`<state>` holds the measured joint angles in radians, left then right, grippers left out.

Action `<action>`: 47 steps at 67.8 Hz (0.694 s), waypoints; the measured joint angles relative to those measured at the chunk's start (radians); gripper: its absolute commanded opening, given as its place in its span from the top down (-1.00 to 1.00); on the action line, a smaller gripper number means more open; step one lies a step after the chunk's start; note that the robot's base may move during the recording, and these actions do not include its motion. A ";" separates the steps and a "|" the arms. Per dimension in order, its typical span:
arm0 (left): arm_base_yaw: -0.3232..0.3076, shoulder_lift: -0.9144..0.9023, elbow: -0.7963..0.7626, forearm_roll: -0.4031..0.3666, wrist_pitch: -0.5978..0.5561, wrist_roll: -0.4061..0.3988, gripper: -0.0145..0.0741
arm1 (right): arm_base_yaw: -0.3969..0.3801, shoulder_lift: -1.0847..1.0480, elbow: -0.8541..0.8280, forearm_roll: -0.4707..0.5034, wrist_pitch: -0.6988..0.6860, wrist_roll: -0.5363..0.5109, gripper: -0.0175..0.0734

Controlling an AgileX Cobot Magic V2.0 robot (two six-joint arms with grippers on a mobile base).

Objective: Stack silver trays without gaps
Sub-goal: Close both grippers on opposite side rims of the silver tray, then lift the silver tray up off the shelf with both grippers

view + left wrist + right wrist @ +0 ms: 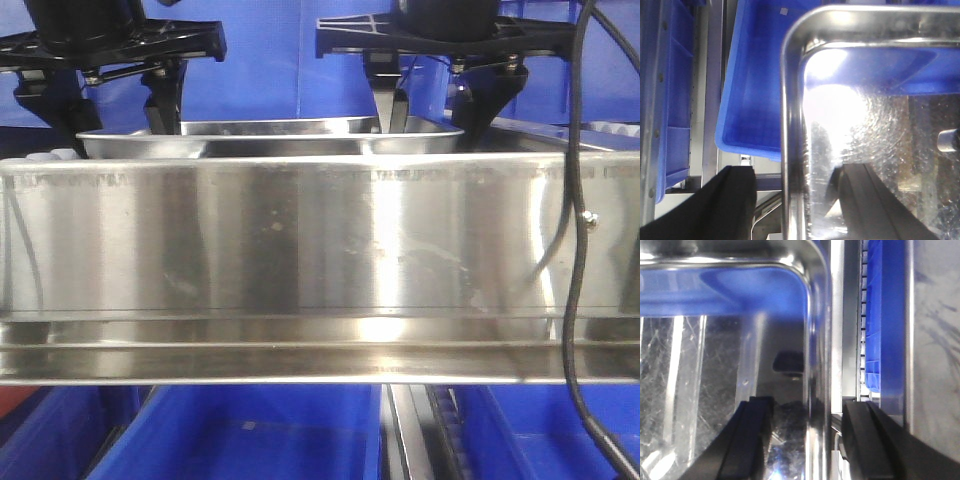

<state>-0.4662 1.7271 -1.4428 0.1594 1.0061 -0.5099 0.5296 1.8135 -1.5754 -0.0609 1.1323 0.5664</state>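
A silver tray (270, 143) sits behind the steel shelf panel, and the far side of its rim (280, 125) shows just above and behind the near side. My left gripper (95, 105) hangs over the tray's left end and my right gripper (440, 100) over its right end. In the left wrist view the left gripper (797, 172) is open and straddles the tray's rim (790, 100), with gaps on both sides. In the right wrist view the right gripper (807, 405) is open astride the opposite rim (819, 340), one finger inside the tray.
A broad steel shelf panel (300, 230) with a screw fills the front view and hides the tray bottom. Blue plastic bins (250, 440) sit below it, and others lie beside the tray (755, 90) (880, 315). A black cable (572, 300) hangs at the right.
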 measured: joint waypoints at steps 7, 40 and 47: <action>0.000 0.000 0.000 0.000 0.000 0.000 0.13 | 0.000 0.000 0.000 0.000 0.000 0.000 0.08; 0.000 0.000 0.000 -0.002 0.000 0.002 0.53 | 0.000 0.000 -0.002 0.001 0.000 0.002 0.57; 0.002 0.000 -0.002 0.005 0.008 0.002 0.74 | 0.000 0.000 -0.002 -0.004 0.004 0.002 0.67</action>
<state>-0.4643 1.7271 -1.4444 0.1640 1.0138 -0.5083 0.5300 1.8135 -1.5775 -0.0647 1.1367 0.5685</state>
